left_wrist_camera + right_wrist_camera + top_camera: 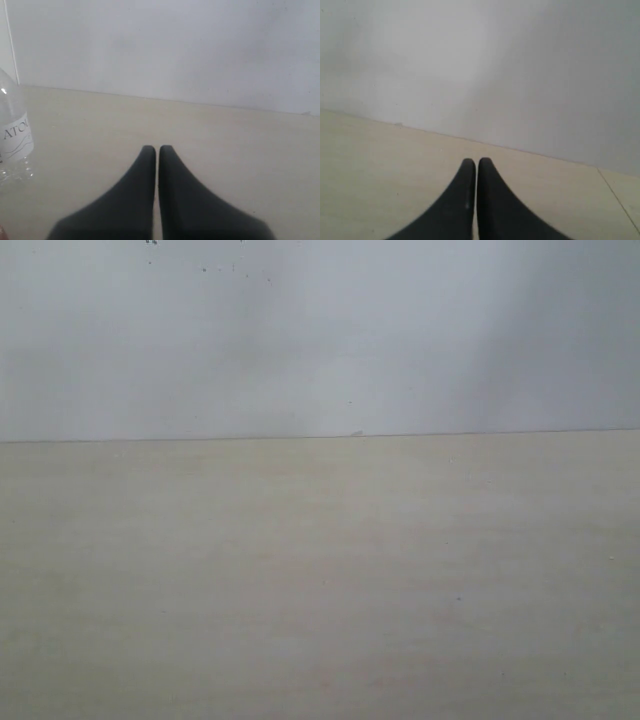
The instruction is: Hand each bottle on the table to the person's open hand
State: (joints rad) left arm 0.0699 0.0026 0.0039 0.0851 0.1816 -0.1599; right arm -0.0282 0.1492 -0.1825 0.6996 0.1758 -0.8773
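Standing on the pale wood table (225,150), the clear bottle (14,145) with a white lettered label is seen only in the left wrist view, cut off by the picture's edge and well apart from the left gripper (158,149), whose black jaws are pressed together. The right gripper (477,162) is likewise closed over the tabletop. Only table and grey-white wall (320,340) are shown in the exterior view.
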